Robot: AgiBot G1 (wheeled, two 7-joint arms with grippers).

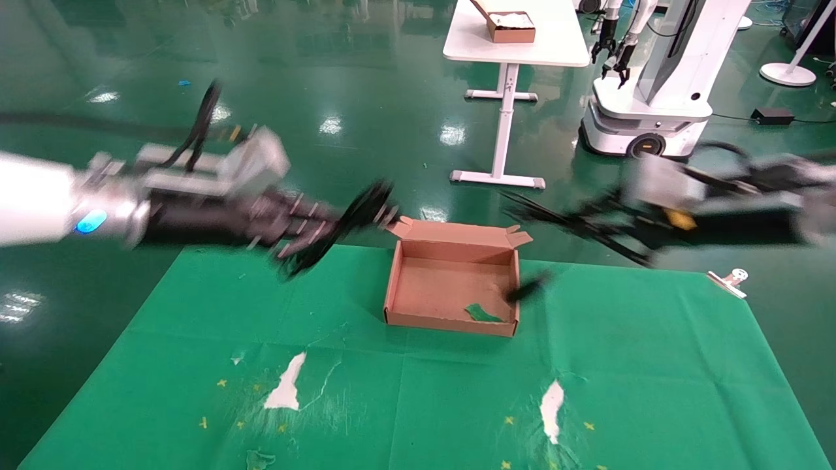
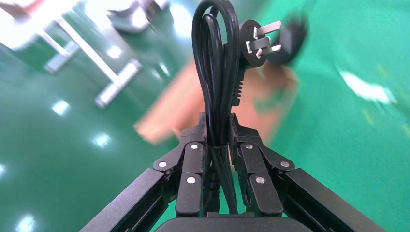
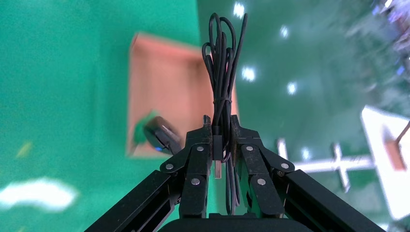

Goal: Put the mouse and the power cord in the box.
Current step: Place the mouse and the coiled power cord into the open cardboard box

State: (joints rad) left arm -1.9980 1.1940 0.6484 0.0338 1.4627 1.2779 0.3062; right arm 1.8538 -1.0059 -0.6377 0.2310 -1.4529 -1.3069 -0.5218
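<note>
The brown cardboard box (image 1: 436, 287) sits open on the green cloth, with a green scrap (image 1: 482, 313) inside. My left gripper (image 1: 326, 230) (image 2: 218, 121) hangs in the air to the left of the box, shut on the coiled power cord (image 2: 215, 63); its plug (image 2: 258, 41) sticks out beyond the fingertips. My right gripper (image 1: 575, 222) (image 3: 221, 123) is above the box's right side, shut on the mouse's bundled thin cable (image 3: 222, 72). The black mouse (image 1: 526, 287) (image 3: 162, 135) dangles below it at the box's right wall (image 3: 164, 82).
A metal clip (image 1: 728, 282) lies at the cloth's far right edge. White torn patches (image 1: 287, 385) (image 1: 552, 408) mark the cloth near me. Beyond stand a white table (image 1: 522, 49) with a smaller brown box (image 1: 511, 26) and another robot (image 1: 653, 85).
</note>
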